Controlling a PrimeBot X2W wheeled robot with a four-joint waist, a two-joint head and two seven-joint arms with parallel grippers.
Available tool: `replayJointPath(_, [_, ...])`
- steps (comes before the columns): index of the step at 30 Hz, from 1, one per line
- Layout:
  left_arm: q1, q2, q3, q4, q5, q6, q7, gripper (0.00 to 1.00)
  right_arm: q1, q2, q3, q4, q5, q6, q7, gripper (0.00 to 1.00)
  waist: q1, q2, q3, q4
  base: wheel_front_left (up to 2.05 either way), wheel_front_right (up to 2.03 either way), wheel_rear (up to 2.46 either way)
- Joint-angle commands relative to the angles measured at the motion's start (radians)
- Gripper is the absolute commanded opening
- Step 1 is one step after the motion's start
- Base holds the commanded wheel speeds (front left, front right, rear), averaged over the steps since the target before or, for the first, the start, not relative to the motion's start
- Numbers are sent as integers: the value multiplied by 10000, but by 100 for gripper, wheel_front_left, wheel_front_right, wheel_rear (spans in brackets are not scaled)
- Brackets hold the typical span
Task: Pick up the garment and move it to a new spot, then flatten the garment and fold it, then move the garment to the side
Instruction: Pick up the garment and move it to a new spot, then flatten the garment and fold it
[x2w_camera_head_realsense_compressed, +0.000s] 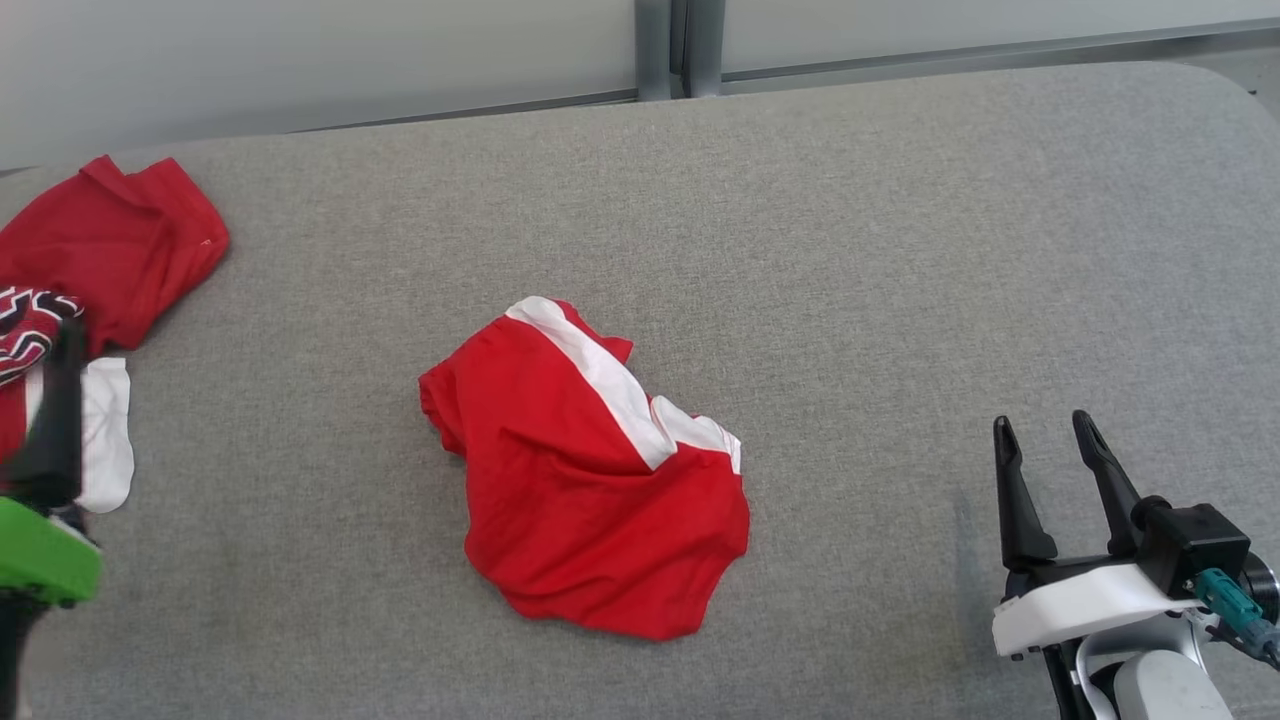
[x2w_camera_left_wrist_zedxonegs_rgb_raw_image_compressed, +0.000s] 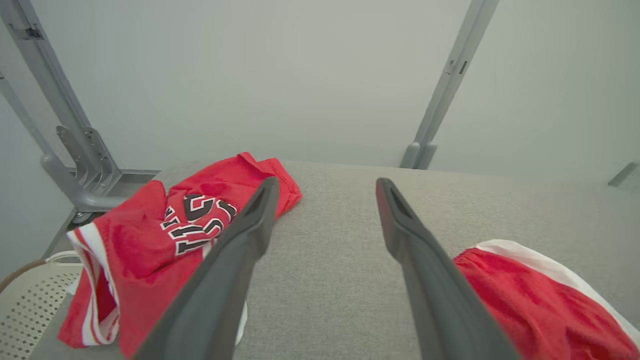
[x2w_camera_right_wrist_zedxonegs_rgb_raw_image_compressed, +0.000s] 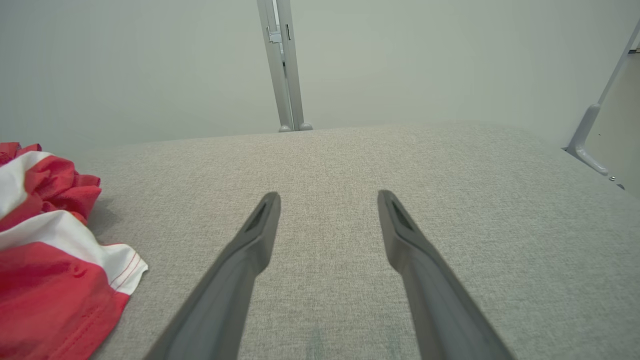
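Note:
The garment (x2w_camera_head_realsense_compressed: 590, 480) is a crumpled red piece with a wide white band, lying in a heap at the middle of the grey table (x2w_camera_head_realsense_compressed: 880, 230). My left gripper (x2w_camera_head_realsense_compressed: 55, 400) is at the table's left edge, well left of the heap. In the left wrist view that gripper (x2w_camera_left_wrist_zedxonegs_rgb_raw_image_compressed: 325, 187) stands open and empty, with the garment (x2w_camera_left_wrist_zedxonegs_rgb_raw_image_compressed: 540, 300) off to its lower right. My right gripper (x2w_camera_head_realsense_compressed: 1044, 425) rests open at the lower right, apart from the cloth. The right wrist view shows this gripper (x2w_camera_right_wrist_zedxonegs_rgb_raw_image_compressed: 327, 196) over bare table, the garment (x2w_camera_right_wrist_zedxonegs_rgb_raw_image_compressed: 50, 280) at its left.
A pile of other red clothes (x2w_camera_head_realsense_compressed: 110, 250) with black-and-white lettering (x2w_camera_left_wrist_zedxonegs_rgb_raw_image_compressed: 192, 222) and a white piece (x2w_camera_head_realsense_compressed: 105, 430) lies at the table's far left. A perforated white basket (x2w_camera_left_wrist_zedxonegs_rgb_raw_image_compressed: 25, 310) sits beyond that edge. Grey frame posts (x2w_camera_head_realsense_compressed: 680, 45) stand behind the table.

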Motion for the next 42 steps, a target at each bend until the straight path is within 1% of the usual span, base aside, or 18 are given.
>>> replayJointPath(1, [12, -149, -159, -459, 227, 206, 65, 100, -141, -28, 30, -40, -51, 1, -4, 100, 0, 82, 102, -52, 0, 0, 0])
replayJointPath(4, [-613, -697, -884, -1241, 569, 516, 344, 100, -267, -28, 129, -68, -94, 1, -4, 100, 0, 82, 301, -159, 0, 0, 0])
replayJointPath(7, [-1535, -1500, -1870, -1244, 978, 455, 812, 100, -397, -33, 180, -85, -129, 1, -4, 100, 0, 82, 505, -325, 0, 0, 0])
replayJointPath(8, [-1535, -1500, -1870, -1244, 978, 455, 812, 100, -397, -33, 180, -85, -129, 1, -4, 100, 0, 82, 505, -325, 0, 0, 0])
replayJointPath(9, [-1900, -1774, -2220, -1104, 1090, 403, 996, 100, -411, -30, 184, -75, -138, 1, -4, 100, 0, 82, 560, -381, 0, 0, 0])
replayJointPath(10, [-2273, -2111, -2565, -908, 1169, 331, 1203, 100, -416, -28, 180, -55, -141, 1, -4, 100, 0, 82, 612, -441, 0, 0, 0])
replayJointPath(11, [-2990, -2727, -3133, -335, 1342, 149, 1533, 100, -459, -30, 208, -33, -118, 1, -4, 100, 0, 82, 703, -575, 0, 0, 0])
replayJointPath(14, [-3890, -3471, -3682, 947, 1382, -165, 1962, 100, -536, -28, 279, -18, -41, 1, -4, 100, 0, 82, 828, -822, 0, 0, 0])
replayJointPath(16, [-4399, -3773, -3901, 1885, 1497, -344, 2134, 100, -558, -28, 332, -22, -12, 1, -4, 100, 0, 82, 911, -996, 0, 0, 0])
replayJointPath(23, [-5423, -4154, -4701, 4884, 1366, -1406, 3250, 100, -617, -28, 336, 34, 66, 1, -4, 100, 0, 82, 1054, -1558, 0, 0, 0])
replayJointPath(26, [-5563, -4273, -4919, 5494, 1258, -1852, 3613, 100, -507, -27, 261, 53, 90, 1, -4, 100, 0, 82, 1011, -1647, 0, 0, 0])
replayJointPath(31, [-5357, -4462, -5205, 5960, 1033, -2359, 3964, 100, -375, -27, 202, 137, 92, 1, -4, 100, 0, 82, 858, -1656, 0, 0, 0])
replayJointPath(32, [-5290, -4488, -5227, 5974, 939, -2422, 4023, 74, -365, -28, 178, 146, 109, 1, -4, 100, 0, 82, 822, -1632, 0, 0, 0])
replayJointPath(33, [-5255, -4481, -5241, 5960, 920, -2458, 4042, 34, -358, -27, 165, 155, 116, 1, -4, 100, 0, 82, 795, -1599, 0, 0, 0])
replayJointPath(34, [-5251, -4455, -5297, 5913, 937, -2529, 4088, 0, -352, -25, 157, 161, 111, 1, -4, 100, 0, 82, 772, -1556, 0, 0, 0])
replayJointPath(36, [-5223, -4428, -5394, 5718, 914, -2683, 4174, 0, -326, -27, 136, 184, 106, 1, -4, 100, 0, 82, 735, -1465, 0, 0, 0])
replayJointPath(39, [-5301, -4433, -5335, 5307, 937, -2720, 4012, 0, -315, -28, 112, 196, 125, 1, -4, 100, 0, 82, 705, -1307, 0, 0, 0])
replayJointPath(42, [-5523, -4491, -5185, 4812, 1154, -2514, 3635, 0, -312, -27, 137, 217, 156, 1, -4, 100, 0, 82, 676, -1165, 0, 0, 0])
